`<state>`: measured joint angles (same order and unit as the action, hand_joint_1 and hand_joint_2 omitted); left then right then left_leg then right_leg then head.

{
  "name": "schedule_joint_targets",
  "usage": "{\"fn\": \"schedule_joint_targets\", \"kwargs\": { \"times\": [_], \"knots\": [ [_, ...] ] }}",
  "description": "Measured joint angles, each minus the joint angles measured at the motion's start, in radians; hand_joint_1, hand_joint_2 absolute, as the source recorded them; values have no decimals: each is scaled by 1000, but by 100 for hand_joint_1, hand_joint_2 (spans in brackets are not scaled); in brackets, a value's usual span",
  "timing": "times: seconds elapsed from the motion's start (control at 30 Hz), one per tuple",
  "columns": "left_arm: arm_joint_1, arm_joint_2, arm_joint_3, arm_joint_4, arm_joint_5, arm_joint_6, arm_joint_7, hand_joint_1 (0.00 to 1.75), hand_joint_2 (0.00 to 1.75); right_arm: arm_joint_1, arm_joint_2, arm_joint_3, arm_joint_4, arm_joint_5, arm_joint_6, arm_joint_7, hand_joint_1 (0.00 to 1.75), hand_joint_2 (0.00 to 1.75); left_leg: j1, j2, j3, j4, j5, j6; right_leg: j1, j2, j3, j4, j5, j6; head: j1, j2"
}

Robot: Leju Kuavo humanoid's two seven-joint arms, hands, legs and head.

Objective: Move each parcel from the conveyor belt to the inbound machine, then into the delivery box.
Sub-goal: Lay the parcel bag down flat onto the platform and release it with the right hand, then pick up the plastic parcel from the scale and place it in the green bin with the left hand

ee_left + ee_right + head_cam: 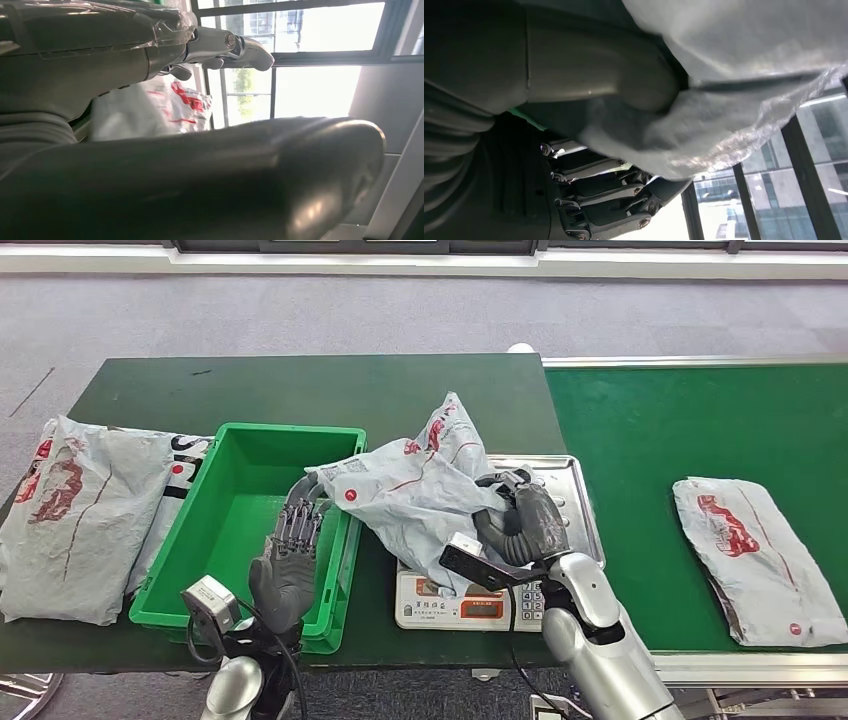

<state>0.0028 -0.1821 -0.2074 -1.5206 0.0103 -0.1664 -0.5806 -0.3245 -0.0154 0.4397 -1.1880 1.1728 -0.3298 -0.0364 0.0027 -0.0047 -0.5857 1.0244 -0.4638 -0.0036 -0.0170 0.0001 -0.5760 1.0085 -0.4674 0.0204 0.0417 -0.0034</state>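
My right hand [525, 525] is opening against a crumpled grey parcel [420, 490] with red print, which is over the inbound machine [465, 605], a scale with a steel tray [575, 485]. The parcel's left end hangs over the right wall of the green delivery box [250, 435]. In the right wrist view the thumb [589, 75] presses into the grey film [734, 60]. My left hand [285, 565] stands at the box's right wall with fingers straight, their tips just under the parcel's left corner. The parcel [160, 107] shows beyond the left fingers [220, 47].
A second grey parcel [755, 555] lies flat on the green conveyor belt [650, 420] at the right. Two more parcels [80, 510] lie on the dark green table [300, 380] left of the box. The box interior holds nothing.
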Motion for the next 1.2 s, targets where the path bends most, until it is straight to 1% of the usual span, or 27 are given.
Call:
{"fn": "schedule_joint_targets", "kwargs": {
  "times": [0.07,0.2,0.43,0.57,0.73,1.0,1.1,1.2],
  "knots": [
    [6,1,0,-8,0,9,0,0,0,22,0,-6,10,-33,-8,-18,0,175,0,0,0,0,0,0,0,0,0,0,0,0,0,0],
    [19,7,0,-31,0,29,6,0,0,111,-8,-43,-33,-116,-40,-79,0,175,0,-1,-1,0,-1,0,0,-1,-1,0,-1,0,0,0],
    [32,10,4,-62,12,79,30,0,0,203,-12,-140,-146,-168,-81,-134,0,175,0,0,-2,0,-1,0,0,-1,-2,0,-1,0,0,0],
    [35,10,9,-66,11,104,36,0,0,242,-12,-172,-202,-165,-90,-140,0,175,0,0,-2,0,-1,0,0,0,-2,0,0,0,0,0],
    [37,5,12,-72,4,185,49,0,0,290,-3,-207,-260,-138,-105,-137,0,175,0,0,-2,0,-1,0,0,0,-2,0,0,0,0,0],
    [37,3,12,-77,4,204,53,0,0,324,1,-224,-306,-133,-107,-138,0,175,0,0,-2,0,-1,0,0,0,-2,0,-1,0,0,0],
    [39,1,12,-81,6,261,66,0,0,340,7,-235,-327,-132,-117,-148,0,175,0,0,-2,0,-1,0,0,0,-2,0,0,0,0,0],
    [44,-1,15,-94,-5,356,80,0,0,377,8,-242,-382,-173,-139,-195,0,175,0,0,-2,0,-1,0,0,-1,-2,0,-1,0,0,0]
  ]
}}
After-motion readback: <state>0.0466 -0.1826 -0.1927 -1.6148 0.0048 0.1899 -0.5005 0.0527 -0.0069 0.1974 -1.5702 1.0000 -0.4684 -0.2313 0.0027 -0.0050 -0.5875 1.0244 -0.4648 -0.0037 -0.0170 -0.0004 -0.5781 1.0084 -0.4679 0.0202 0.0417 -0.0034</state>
